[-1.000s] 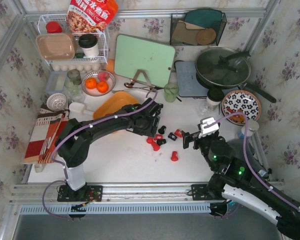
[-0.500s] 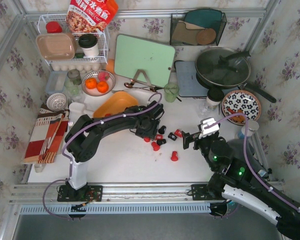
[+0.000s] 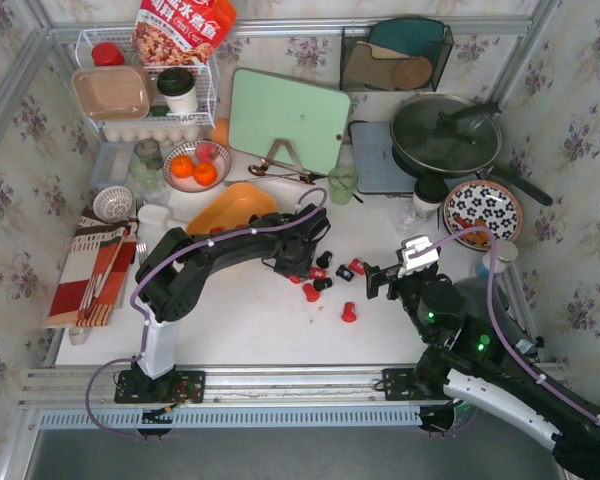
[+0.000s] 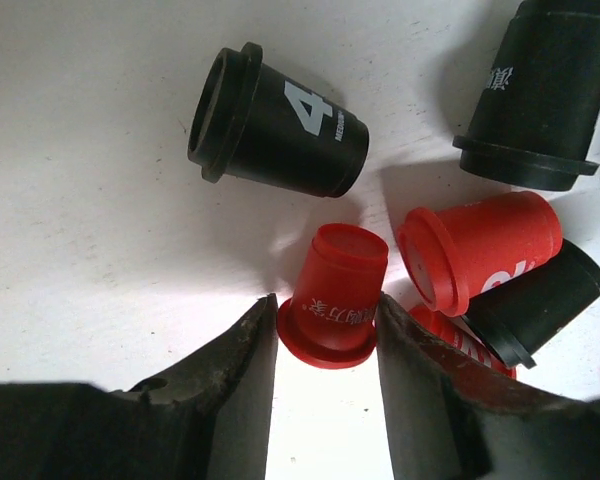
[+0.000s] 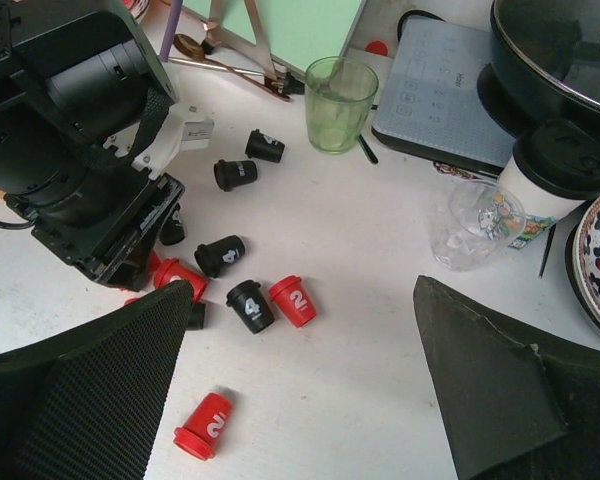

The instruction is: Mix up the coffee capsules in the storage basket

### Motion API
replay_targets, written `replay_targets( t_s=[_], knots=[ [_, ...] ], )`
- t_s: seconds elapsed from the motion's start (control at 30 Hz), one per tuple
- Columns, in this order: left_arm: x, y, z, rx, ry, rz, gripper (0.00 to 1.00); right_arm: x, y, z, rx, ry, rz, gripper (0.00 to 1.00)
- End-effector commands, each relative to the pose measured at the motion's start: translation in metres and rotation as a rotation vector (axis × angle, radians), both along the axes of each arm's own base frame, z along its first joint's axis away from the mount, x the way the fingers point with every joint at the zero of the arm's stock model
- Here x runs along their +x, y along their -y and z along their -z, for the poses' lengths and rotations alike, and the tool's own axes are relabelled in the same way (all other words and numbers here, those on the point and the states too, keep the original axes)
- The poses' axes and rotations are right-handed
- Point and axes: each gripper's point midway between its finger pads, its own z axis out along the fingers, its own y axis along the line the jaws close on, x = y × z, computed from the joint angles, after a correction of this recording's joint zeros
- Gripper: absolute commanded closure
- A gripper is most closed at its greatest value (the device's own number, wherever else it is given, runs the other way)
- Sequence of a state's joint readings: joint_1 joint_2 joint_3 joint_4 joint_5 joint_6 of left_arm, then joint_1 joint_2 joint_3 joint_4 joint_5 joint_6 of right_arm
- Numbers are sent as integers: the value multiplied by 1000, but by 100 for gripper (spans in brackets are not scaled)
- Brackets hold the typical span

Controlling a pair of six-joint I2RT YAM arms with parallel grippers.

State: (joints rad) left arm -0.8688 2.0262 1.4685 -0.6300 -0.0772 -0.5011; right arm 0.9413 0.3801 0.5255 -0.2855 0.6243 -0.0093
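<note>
This was a home-style kitchen corner, staged inside a metal frame [image 3: 280,30]. Flowered wallpaper [image 3: 570,130] lined the walls. On the white surface [image 3: 250,325] stood a lidded pan [image 3: 445,135] on a flat hob [image 3: 378,160], a green cutting board [image 3: 285,120] propped upright, a patterned plate [image 3: 482,212], a bowl of oranges [image 3: 195,166] and a drinking glass [image 3: 342,184]. A wire rack [image 3: 208,95] held eggs [image 3: 150,130] and a snack bag [image 3: 180,25]. Coffee capsules [image 3: 348,314] lay scattered on the surface.
</note>
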Motion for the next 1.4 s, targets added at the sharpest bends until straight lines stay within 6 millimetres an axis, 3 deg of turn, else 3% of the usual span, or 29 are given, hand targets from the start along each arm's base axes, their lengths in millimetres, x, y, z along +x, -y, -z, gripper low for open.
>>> replay_targets(
  t_s=[0.0,0.1,0.27,0.4,0.5,0.67,0.8,1.0,1.37],
  knots=[
    [1,-4,1,9,15,5,61,1,0,-4,13,14,3,0],
    [3,1,-13,-31,38,13,67,1,1,-5,13,17,9,0],
    [15,-8,-65,-80,181,-1,67,1,2,-4,10,17,11,0],
    [37,-42,-107,-41,336,-46,67,2,1,-3,5,14,11,0],
    [60,-87,-119,16,363,-139,66,2,1,-2,3,15,12,0],
    [88,-153,-117,22,349,-300,66,4,4,-1,-12,20,32,0],
    [104,-180,-106,10,300,-372,66,7,8,1,-20,5,71,0],
    [118,-187,-80,56,197,-378,66,6,15,-4,2,14,101,0],
    [136,-172,-68,20,114,-380,61,4,25,-14,46,40,130,0]
  ],
)
